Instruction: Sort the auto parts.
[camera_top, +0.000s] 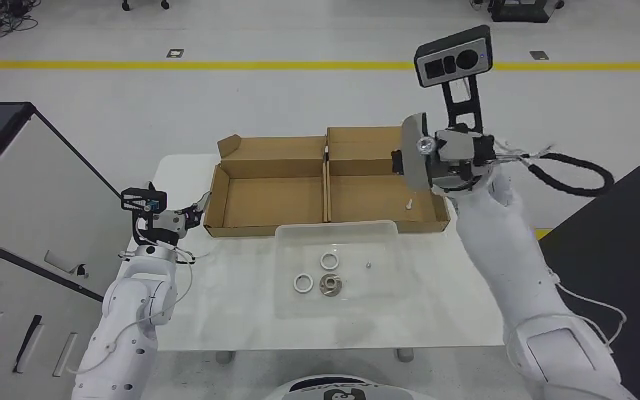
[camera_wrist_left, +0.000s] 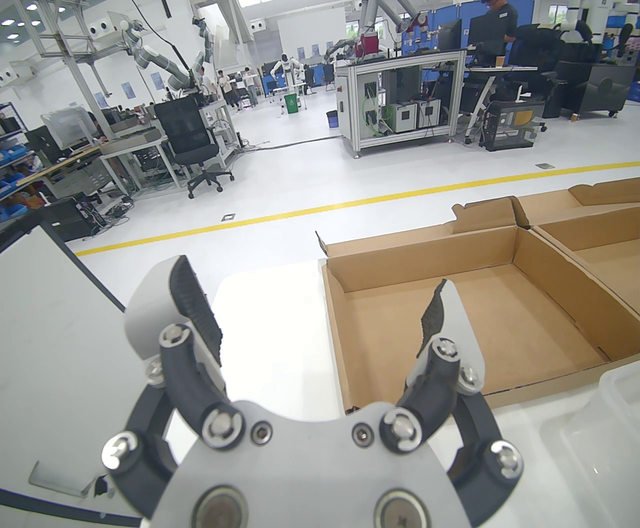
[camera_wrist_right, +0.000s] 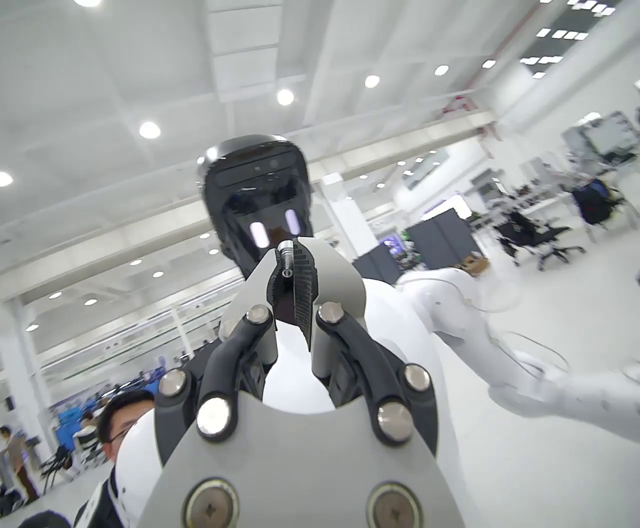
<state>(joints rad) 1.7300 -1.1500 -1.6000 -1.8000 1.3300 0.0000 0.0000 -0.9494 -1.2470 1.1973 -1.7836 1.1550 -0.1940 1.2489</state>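
Note:
My right gripper (camera_wrist_right: 289, 262) is raised high above the right cardboard box (camera_top: 385, 190) and tilted up toward the robot's head. It is shut on a small threaded metal bolt (camera_wrist_right: 286, 256), whose round end (camera_top: 427, 145) shows from above. A small white part (camera_top: 410, 203) lies in the right box. In the clear plastic tray (camera_top: 290, 235) lie two white rings (camera_top: 301, 283) (camera_top: 329, 260), a metal gear (camera_top: 331, 286) and a tiny part (camera_top: 370, 265). My left gripper (camera_wrist_left: 312, 295) stands open with nothing in it, beside the left box (camera_wrist_left: 450, 310), at that box's left wall (camera_top: 212, 200).
The two open boxes stand side by side at the table's far edge, flaps up. The tray (camera_wrist_left: 600, 425) sits just in front of them. A white panel (camera_top: 50, 170) stands off the table's left side.

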